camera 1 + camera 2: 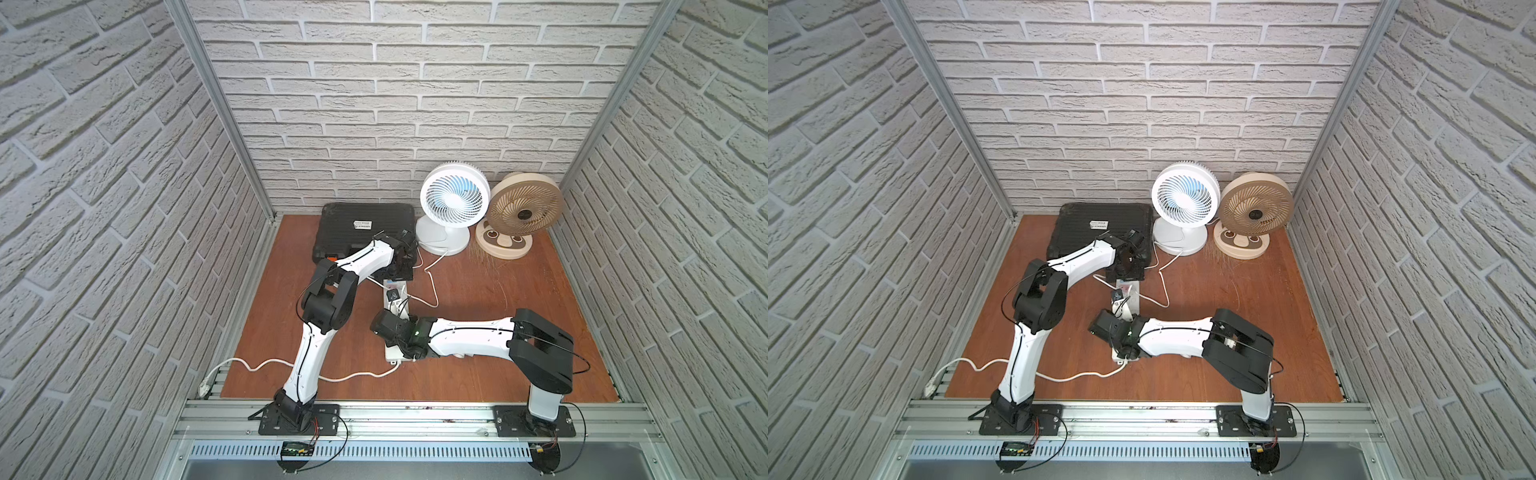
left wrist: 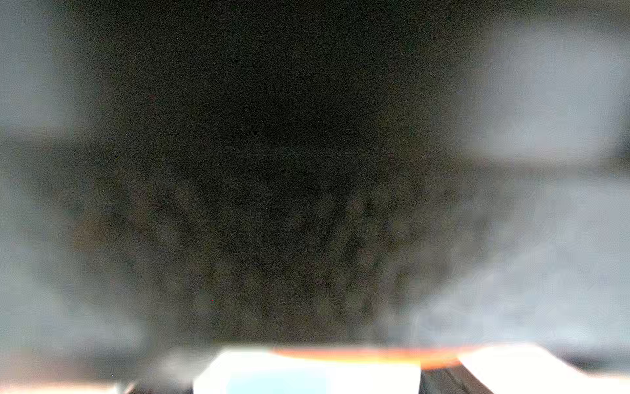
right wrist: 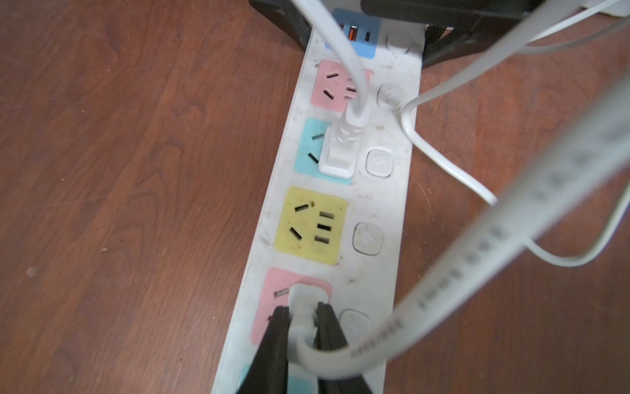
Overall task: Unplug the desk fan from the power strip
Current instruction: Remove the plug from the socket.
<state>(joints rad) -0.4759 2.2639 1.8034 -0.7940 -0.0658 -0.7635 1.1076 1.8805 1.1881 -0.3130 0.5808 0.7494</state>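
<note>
Two arms lean over the power strip (image 1: 392, 353), which lies lengthwise mid-table on the wooden table (image 1: 498, 291). The right arm (image 1: 469, 336) has its elbow raised and its forearm nearly level, pointing across to the strip's near half. In the wrist view the right gripper (image 3: 301, 307) is clamped on a white plug (image 3: 308, 293), one black finger on each side. That plug sits in a pink socket panel. A second plug (image 3: 341, 153) sits in the teal panel farther along.

The left arm (image 1: 365, 259) bends forward and then down, with the left gripper (image 1: 397, 272) at the strip's far end beside a black case (image 1: 365, 224). Its wrist view is too blurred to show how its jaws stand.

The desk fan (image 1: 454, 195) stands upright at the back wall, next to a beige fan (image 1: 525, 208).
</note>
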